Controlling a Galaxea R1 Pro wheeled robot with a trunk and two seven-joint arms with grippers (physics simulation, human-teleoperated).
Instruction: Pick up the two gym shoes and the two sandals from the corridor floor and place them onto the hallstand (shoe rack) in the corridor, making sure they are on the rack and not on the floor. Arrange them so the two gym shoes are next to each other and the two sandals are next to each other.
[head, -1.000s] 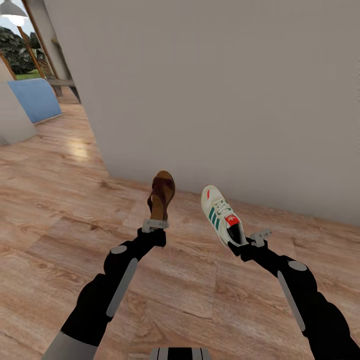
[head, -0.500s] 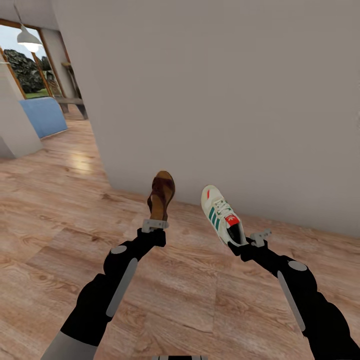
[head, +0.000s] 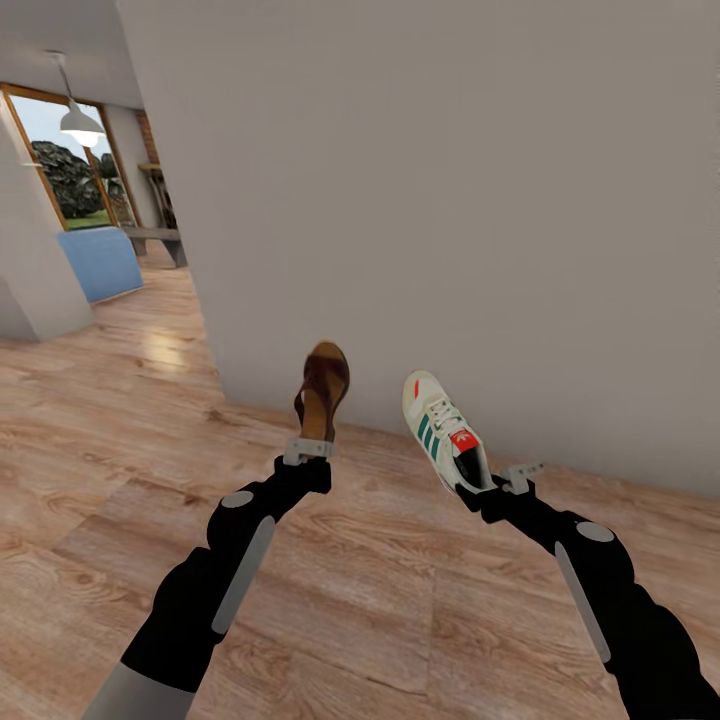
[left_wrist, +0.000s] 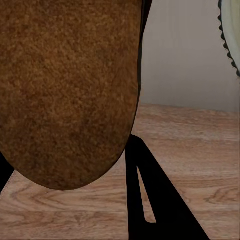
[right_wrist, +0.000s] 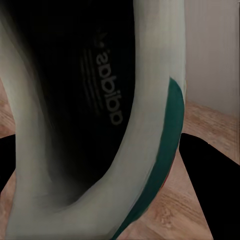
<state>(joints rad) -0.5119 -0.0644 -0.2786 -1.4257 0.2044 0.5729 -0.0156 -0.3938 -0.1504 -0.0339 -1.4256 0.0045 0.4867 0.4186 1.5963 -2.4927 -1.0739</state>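
A: Sandal (head: 322, 392) — where's it at?

B: Left gripper (head: 308, 449) is clamped on its heel end, toe pointing up twd the pale wall (head: 450, 200), off the wood floor (head: 380, 600). Left wrist cam shows the brown footbed (left_wrist: 70, 90) up close w/ one dark finger (left_wrist: 150, 200) beside it.

A: And the gym shoe (head: 444, 432)?

B: Right gripper (head: 495, 483) grips it at the heel (red tab facing up), toe aimed at the same wall, also clear of the floor. It sits just right of the sandal, not touching. Right wrist cam looks into the dark inside (right_wrist: 85, 100), green stripe (right_wrist: 167, 150) along the rim.

A: Anything else?

B: Left of the wall's corner: doorway area w/ a blue seat (head: 100, 262), hanging lamp (head: 84, 120), window (head: 68, 170) behind.
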